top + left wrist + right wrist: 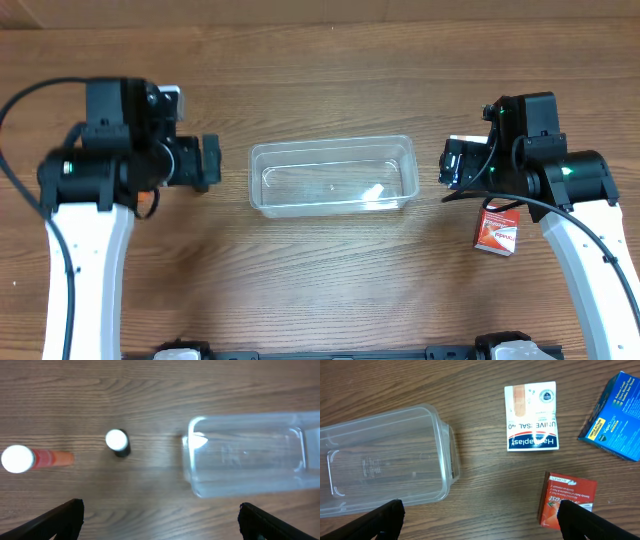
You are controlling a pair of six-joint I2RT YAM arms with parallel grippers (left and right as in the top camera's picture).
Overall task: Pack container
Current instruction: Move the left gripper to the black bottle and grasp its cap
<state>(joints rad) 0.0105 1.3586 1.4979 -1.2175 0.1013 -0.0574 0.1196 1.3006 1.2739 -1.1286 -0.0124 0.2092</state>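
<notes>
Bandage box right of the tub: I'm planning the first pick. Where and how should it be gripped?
Probably from straight above with the right pincer, closing on two opposite side edges of the bandage box. It lies flat, label up, clear of the tub with nothing touching it, so the sides are free and the broad face offers no hold.

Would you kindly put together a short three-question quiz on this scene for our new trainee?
1. True or false: the container already holds a box.
2. How many boxes lie on the table in the right wrist view? A one, B two, C three.
3. Fill in: the orange bottle and the small dark bottle both have ___ caps.
Key: 1 false; 2 C (white box, blue box, red box); 3 white.
</notes>
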